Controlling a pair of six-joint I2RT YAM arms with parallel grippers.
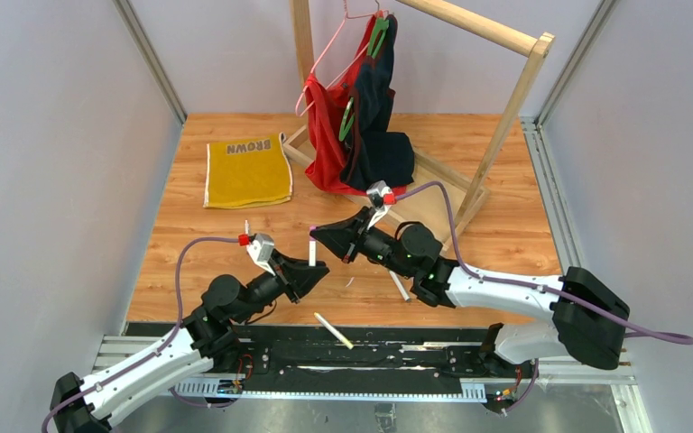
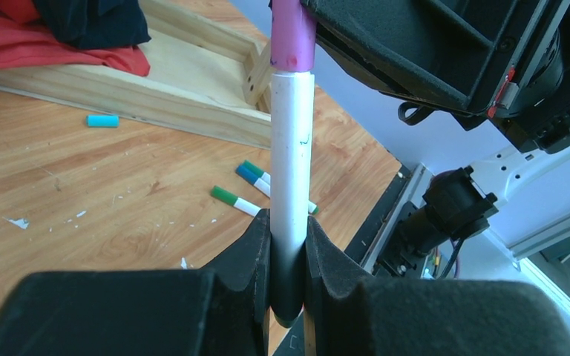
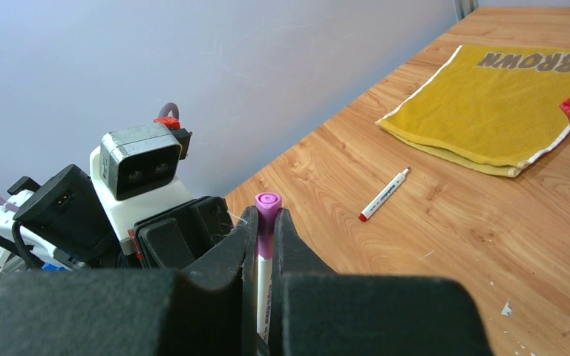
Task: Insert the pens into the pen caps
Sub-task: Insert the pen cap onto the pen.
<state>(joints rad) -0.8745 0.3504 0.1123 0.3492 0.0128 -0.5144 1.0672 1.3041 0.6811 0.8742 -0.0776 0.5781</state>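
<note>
Where the two pincers meet above the middle of the worktop (image 1: 523,225), a white-barrelled pen (image 2: 292,163) is held upright. A purple cap (image 2: 293,33) is seated on its top end, the cap's rim touching the barrel in one straight line. The lower part of the barrel is pinched between the black fingers of the left pincer (image 2: 291,248), which is closed tight on it from the near left. The cap is gripped by the right pincer (image 3: 267,241), reaching in from the far right. Its jaws are pressed against both sides of the cap, and only the cap's round end is seen above them.

On the wood to the right of the held pen, a green-ended pen (image 2: 230,199) and a blue-ended pen (image 2: 249,176) are laid close together, nearly parallel. A loose teal cap (image 2: 102,120) is found farther off, just beside the wooden base of a clothes rack (image 1: 505,108). A slanted pen (image 1: 334,330) is laid at the near edge of the worktop, between the two arm bases. On the left side a red-tipped pen (image 3: 384,194) is seen lying near a yellow towel (image 3: 490,111) marked BROWN. Red and dark garments (image 1: 361,126) are hung from the rack at the far side.
</note>
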